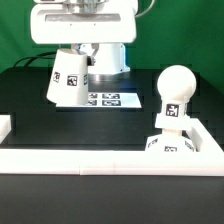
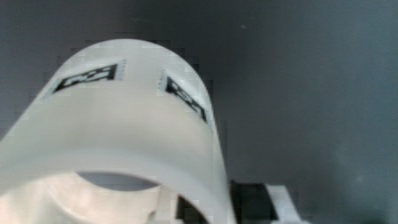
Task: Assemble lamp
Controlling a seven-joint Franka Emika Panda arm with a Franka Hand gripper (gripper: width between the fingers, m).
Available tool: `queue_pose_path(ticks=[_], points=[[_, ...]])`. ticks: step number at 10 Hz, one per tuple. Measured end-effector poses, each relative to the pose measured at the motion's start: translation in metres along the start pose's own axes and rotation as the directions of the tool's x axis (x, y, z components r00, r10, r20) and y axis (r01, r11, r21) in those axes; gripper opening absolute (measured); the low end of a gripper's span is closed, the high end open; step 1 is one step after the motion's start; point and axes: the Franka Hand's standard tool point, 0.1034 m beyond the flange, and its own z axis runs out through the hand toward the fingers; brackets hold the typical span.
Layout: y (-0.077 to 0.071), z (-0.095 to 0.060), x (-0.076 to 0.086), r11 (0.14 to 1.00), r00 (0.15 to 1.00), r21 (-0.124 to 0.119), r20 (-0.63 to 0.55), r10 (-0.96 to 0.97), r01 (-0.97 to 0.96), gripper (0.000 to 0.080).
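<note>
The cone-shaped lamp shade [image 1: 68, 80] hangs tilted above the table at the exterior view's left, under the robot's white body. My gripper [image 1: 90, 60] is shut on its upper rim and mostly hidden behind it. In the wrist view the shade [image 2: 134, 120] fills the picture's left half, open end near the camera, and my gripper [image 2: 210, 205] pinches its wall; one finger [image 2: 281, 198] shows outside it. The ball-shaped bulb [image 1: 175, 88] stands upright on the blocky base [image 1: 168, 143] at the exterior view's right, apart from the shade.
The marker board [image 1: 108, 100] lies flat on the black table just right of the shade. A low white wall [image 1: 100, 160] runs along the front and turns up at the right beside the base. A short wall piece [image 1: 5, 125] sits at the left edge.
</note>
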Motion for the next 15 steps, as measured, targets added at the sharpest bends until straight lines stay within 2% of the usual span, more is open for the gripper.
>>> queue_pose_path(ticks=[3, 4, 5, 10, 12, 15], points=[[-0.036, -0.020, 0.025, 0.998, 0.998, 0.004, -0.004, 0.065, -0.065, 0.0045], [-0.040, -0.023, 0.030, 0.998, 0.998, 0.005, -0.012, 0.061, -0.061, 0.0045], [-0.038, -0.019, 0.027, 0.999, 0.999, -0.001, -0.017, 0.051, -0.051, 0.0045], [-0.040, -0.019, 0.026, 0.998, 0.998, 0.000, -0.010, 0.057, -0.057, 0.0045], [-0.069, -0.036, 0.034, 0.998, 0.998, 0.014, 0.004, 0.064, -0.064, 0.0045], [-0.098, -0.059, 0.052, 0.998, 0.999, 0.038, -0.007, 0.049, -0.049, 0.0045]])
